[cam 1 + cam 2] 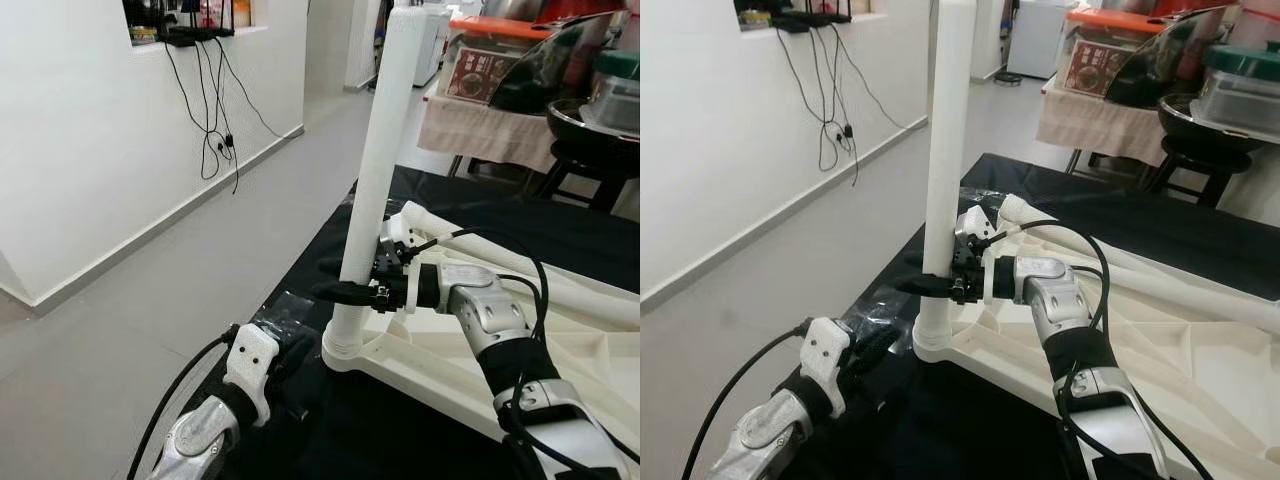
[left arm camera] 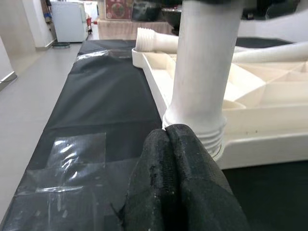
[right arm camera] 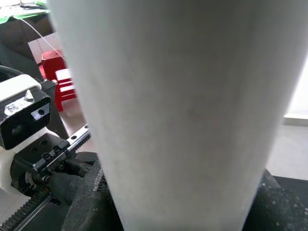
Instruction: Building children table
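White plastic table leg (image 1: 378,170) stands upright in the corner socket of the upturned tabletop (image 1: 560,350) on a black sheet (image 2: 96,110), its long axis vertical. The right gripper (image 1: 352,287) clamps its lower shaft from the side; the left gripper (image 2: 175,159), fingers pressed together and empty, sits just beside the threaded base.

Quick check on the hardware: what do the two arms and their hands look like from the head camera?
Both arms are silver metal with black joint sections and looping black cables. The right hand has long black fingers on a black toothed rail with a white camera mount. The left hand has black padded fingers behind a white bracket.
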`<state>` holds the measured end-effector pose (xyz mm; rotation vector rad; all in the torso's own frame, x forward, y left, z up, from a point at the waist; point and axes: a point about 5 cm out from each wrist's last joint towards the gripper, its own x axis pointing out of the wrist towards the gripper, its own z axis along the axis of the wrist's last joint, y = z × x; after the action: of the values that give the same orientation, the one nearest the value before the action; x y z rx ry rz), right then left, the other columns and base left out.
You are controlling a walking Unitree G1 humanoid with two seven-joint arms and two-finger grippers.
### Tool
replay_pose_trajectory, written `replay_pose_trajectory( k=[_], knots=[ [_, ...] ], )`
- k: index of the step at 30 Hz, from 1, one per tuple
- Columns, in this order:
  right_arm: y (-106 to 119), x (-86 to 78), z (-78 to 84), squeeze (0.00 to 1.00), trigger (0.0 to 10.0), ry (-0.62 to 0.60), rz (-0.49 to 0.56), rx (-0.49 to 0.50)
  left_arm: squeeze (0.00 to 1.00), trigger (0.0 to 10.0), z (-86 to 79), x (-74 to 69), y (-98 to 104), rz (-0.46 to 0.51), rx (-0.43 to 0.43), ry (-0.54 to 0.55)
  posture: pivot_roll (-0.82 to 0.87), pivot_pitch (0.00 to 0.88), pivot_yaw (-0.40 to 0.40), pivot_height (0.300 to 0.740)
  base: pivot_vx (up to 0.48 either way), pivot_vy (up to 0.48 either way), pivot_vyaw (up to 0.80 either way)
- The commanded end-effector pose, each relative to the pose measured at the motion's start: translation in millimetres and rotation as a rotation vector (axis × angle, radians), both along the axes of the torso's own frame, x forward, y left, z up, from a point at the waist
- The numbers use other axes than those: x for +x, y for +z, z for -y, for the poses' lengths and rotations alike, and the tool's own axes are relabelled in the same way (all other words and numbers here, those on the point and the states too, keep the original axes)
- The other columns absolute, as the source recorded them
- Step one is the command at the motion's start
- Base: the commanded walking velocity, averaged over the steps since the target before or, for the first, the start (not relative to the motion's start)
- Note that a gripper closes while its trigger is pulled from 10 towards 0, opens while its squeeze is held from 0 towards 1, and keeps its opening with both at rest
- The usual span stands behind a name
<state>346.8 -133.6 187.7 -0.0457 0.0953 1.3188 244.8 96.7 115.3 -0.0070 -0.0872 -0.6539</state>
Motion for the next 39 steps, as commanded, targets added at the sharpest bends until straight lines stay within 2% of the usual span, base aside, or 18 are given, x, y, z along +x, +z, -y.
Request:
replay_pose_trajectory(
  k=[1,7,8,9,11,12,14,19,20,23,24,25,32,33,34,35,36,39],
  knots=[
    [-10.0,-3.1,3.7,0.00,0.0,-0.013,-0.036,-0.008,0.00,10.0,-1.1,-0.7,-2.4,-0.010,-0.024,0.005,0.02,0.000,-0.078,0.740,0.000,0.000,0.00],
    [-22.1,-2.3,14.6,0.00,0.0,-0.211,-0.006,-0.061,0.00,10.0,-2.3,-2.6,-2.7,-0.035,-0.063,-0.010,0.01,0.000,-0.077,0.740,0.000,0.000,0.00],
    [-33.0,-1.4,7.9,0.00,0.0,-0.448,-0.017,-0.056,0.00,10.0,-2.9,-3.4,-2.7,-0.038,-0.067,-0.016,0.01,0.000,-0.092,0.740,0.000,0.000,0.00],
    [-63.3,-22.8,-15.1,0.00,0.0,-0.721,-0.150,-0.034,0.00,10.0,-4.4,-4.1,-1.9,-0.039,-0.069,-0.018,-0.01,0.000,-0.084,0.740,0.000,0.000,0.00],
    [-63.3,-22.8,-15.1,0.00,0.0,-0.721,-0.150,-0.034,0.00,10.0,-4.4,-4.1,-1.9,-0.039,-0.069,-0.018,-0.01,0.000,-0.084,0.740,0.000,0.000,0.00],
    [-76.7,-43.5,-39.2,0.00,0.0,-0.781,-0.143,-0.104,0.00,10.0,-5.7,-4.0,-1.7,-0.040,-0.070,-0.018,-0.02,0.000,-0.066,0.740,0.000,0.000,0.00],
    [-75.3,-47.5,-45.2,0.00,0.0,-0.845,-0.127,-0.084,0.00,10.0,-5.8,-3.5,-2.4,-0.041,-0.072,-0.016,-0.01,0.000,-0.079,0.740,0.000,0.000,0.00],
    [-77.7,-42.1,-48.4,0.00,0.0,-0.811,-0.124,-0.050,0.00,10.0,-5.1,-2.1,-3.3,-0.048,-0.085,-0.020,0.00,0.000,-0.081,0.740,0.000,0.000,0.00],
    [-78.8,-42.2,-47.6,0.00,10.0,-0.823,-0.137,-0.041,0.00,10.0,-5.4,-2.4,-3.3,-0.044,-0.082,-0.015,0.00,0.000,-0.078,0.740,0.000,0.000,0.00],
    [-78.6,-42.0,-45.7,0.00,10.0,-0.844,-0.147,-0.030,0.00,10.0,-5.7,-2.8,-3.3,-0.037,-0.077,-0.008,0.00,0.000,-0.078,0.740,0.000,0.000,0.00],
    [-74.3,-43.8,-46.7,0.58,10.0,-0.819,-0.155,-0.007,0.00,10.0,-5.1,-2.1,-3.4,-0.040,-0.079,-0.011,0.00,0.000,-0.076,0.740,0.000,0.000,0.00],
    [-67.7,-44.0,-49.3,1.00,10.0,-0.752,-0.142,0.013,0.00,10.0,-4.5,-1.6,-3.5,-0.044,-0.081,-0.016,0.00,0.000,-0.076,0.740,0.000,0.000,0.00],
    [-40.8,-39.7,-51.6,1.00,10.0,-0.539,-0.039,0.057,0.00,10.0,-3.4,0.3,-3.9,-0.051,-0.083,-0.023,0.00,0.000,-0.073,0.740,0.000,0.000,0.00],
    [-28.3,-35.0,-48.5,1.00,10.0,-0.430,0.017,0.068,0.00,10.0,-3.2,1.3,-4.1,-0.052,-0.082,-0.022,0.01,0.000,-0.075,0.740,0.000,0.000,0.00],
    [-18.1,-32.9,-44.1,0.59,10.0,-0.283,0.050,0.071,0.00,10.0,-2.7,2.4,-4.6,-0.053,-0.079,-0.021,0.01,0.000,-0.076,0.740,0.000,0.000,0.00],
    [-11.3,-31.8,-40.4,0.59,10.0,-0.183,0.069,0.073,0.00,10.0,-2.3,3.3,-5.0,-0.055,-0.076,-0.020,0.01,0.000,-0.077,0.740,0.000,0.000,0.00],
    [-7.3,-31.3,-35.1,0.00,10.0,-0.085,0.077,0.074,0.00,10.0,-1.8,4.2,-5.5,-0.056,-0.072,-0.019,0.01,0.000,-0.077,0.740,0.000,0.000,0.00],
    [-4.1,-25.3,-23.0,0.00,10.0,0.029,0.059,0.056,0.00,10.0,-1.2,5.6,-6.0,-0.058,-0.065,-0.018,0.02,0.000,-0.082,0.740,0.000,0.000,0.00]
  ],
)
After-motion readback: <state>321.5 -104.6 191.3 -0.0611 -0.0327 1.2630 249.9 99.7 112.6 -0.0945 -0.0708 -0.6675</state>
